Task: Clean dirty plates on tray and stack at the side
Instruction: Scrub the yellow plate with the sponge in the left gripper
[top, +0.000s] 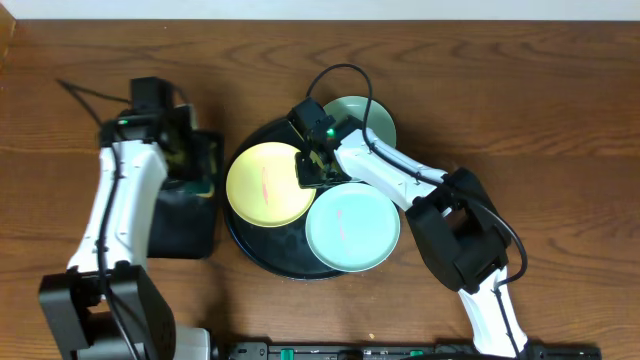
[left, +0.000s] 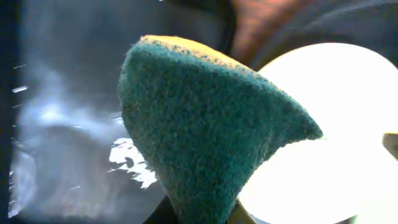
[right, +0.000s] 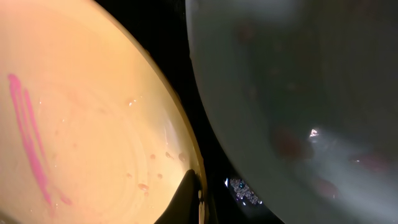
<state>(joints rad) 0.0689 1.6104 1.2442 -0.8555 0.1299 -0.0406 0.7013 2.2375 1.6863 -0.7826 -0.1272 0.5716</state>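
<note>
The round black tray (top: 258, 246) holds the pale yellow plate (top: 262, 185) at the left and a mint-blue plate (top: 352, 228) at the front right. A sage green plate (top: 368, 112) lies at the tray's back right edge, partly under my right arm. My right gripper (top: 310, 168) is shut on the yellow plate's right rim (right: 196, 205). The yellow plate (right: 93, 124) carries a pink smear. The sage green plate (right: 298, 93) with faint reddish spots lies beside it. My left gripper (top: 188, 152) is shut on a green and yellow sponge (left: 199, 124), left of the yellow plate (left: 336, 112).
A smaller rectangular black tray (top: 185, 225) lies left of the round tray, under my left gripper, and looks wet in the left wrist view (left: 56, 124). Bare wooden table (top: 560, 100) surrounds both trays.
</note>
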